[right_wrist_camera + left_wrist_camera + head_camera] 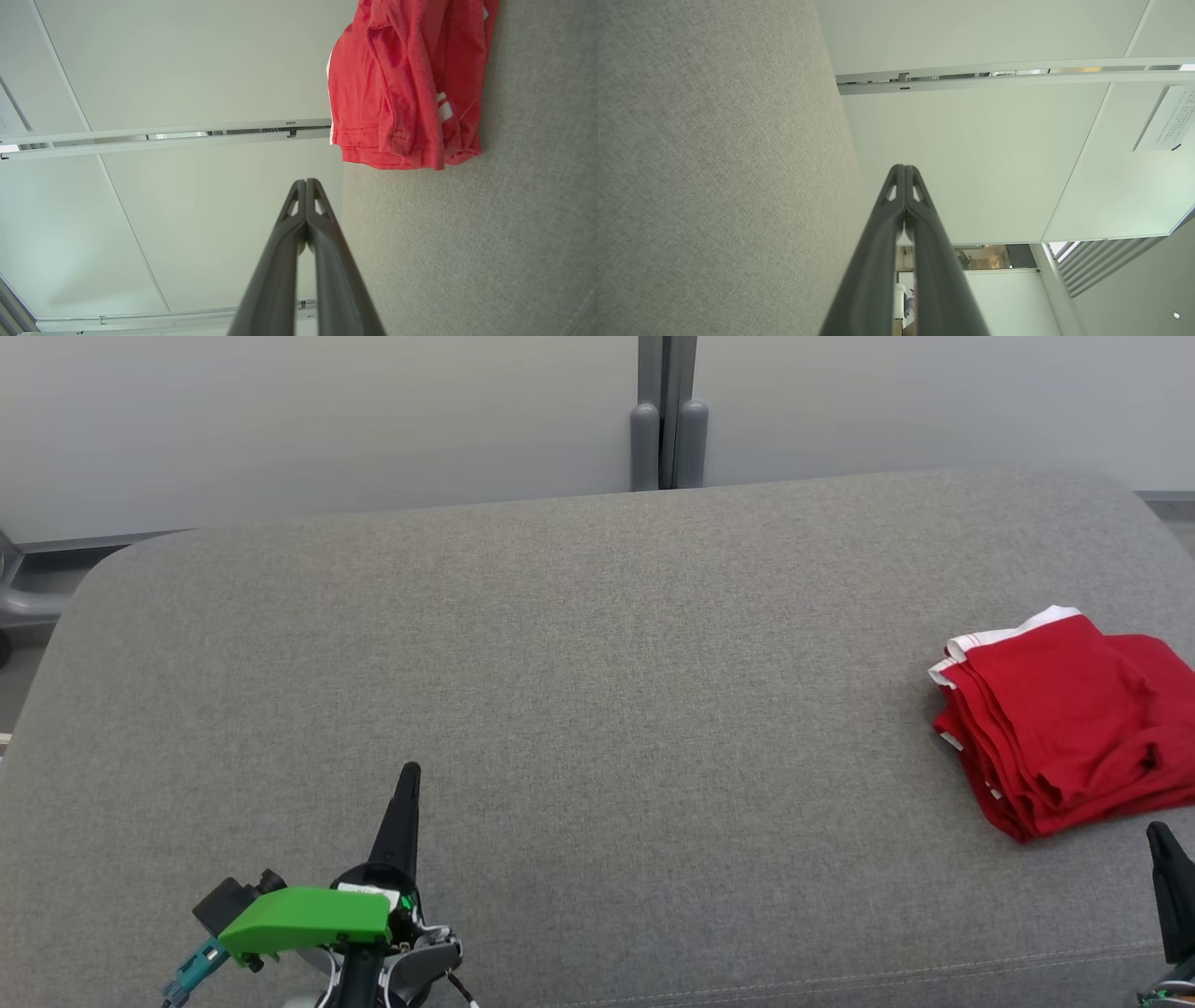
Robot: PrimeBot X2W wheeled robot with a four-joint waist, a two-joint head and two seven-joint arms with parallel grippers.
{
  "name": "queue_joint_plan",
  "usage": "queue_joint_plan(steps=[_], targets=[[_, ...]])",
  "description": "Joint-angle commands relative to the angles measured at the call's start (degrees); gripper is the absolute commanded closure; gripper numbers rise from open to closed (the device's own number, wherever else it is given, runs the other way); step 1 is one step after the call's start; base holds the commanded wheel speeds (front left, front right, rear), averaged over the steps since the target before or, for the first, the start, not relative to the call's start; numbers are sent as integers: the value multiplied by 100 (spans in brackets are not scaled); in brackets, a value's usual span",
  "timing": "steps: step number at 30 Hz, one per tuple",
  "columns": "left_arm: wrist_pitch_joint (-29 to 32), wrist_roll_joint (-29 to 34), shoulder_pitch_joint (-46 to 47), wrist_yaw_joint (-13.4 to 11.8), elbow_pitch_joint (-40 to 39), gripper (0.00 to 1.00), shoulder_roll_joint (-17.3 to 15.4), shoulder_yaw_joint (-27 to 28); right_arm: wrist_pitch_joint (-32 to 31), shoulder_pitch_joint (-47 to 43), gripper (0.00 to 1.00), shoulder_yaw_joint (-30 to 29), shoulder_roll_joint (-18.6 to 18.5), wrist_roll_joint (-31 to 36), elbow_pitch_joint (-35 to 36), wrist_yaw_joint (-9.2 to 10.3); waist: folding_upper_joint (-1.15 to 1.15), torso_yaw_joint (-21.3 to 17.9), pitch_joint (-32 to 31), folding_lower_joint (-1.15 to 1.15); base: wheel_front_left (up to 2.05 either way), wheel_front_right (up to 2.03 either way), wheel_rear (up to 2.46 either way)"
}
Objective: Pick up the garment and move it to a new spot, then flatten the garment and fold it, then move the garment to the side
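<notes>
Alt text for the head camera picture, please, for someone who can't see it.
A folded red garment with white trim lies at the right edge of a grey cushioned surface. The left gripper and right gripper, both shut, sit along the bottom.

Red garment with white trim, plain grey cushion, black left gripper (green cover at its base).

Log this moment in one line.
garment: folded, right side of cushion | left hand: shut, empty | right hand: shut, empty, near garment, not touching
</notes>
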State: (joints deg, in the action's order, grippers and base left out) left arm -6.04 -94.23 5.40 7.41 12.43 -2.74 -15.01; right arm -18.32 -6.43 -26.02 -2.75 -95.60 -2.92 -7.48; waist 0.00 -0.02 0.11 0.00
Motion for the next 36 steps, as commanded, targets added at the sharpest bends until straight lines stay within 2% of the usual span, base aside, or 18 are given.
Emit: queue_joint_plan(steps=[1,36], targets=[[7,-42,60,36,-15,100,-3,16,-21,-41,100,-12,-24,-36,33,-2,0,0,-1,0,0,0,0],[6,-43,60,36,-17,100,-5,14,-20,-40,100,-10,-24,-34,30,-2,0,0,-1,0,0,0,0]])
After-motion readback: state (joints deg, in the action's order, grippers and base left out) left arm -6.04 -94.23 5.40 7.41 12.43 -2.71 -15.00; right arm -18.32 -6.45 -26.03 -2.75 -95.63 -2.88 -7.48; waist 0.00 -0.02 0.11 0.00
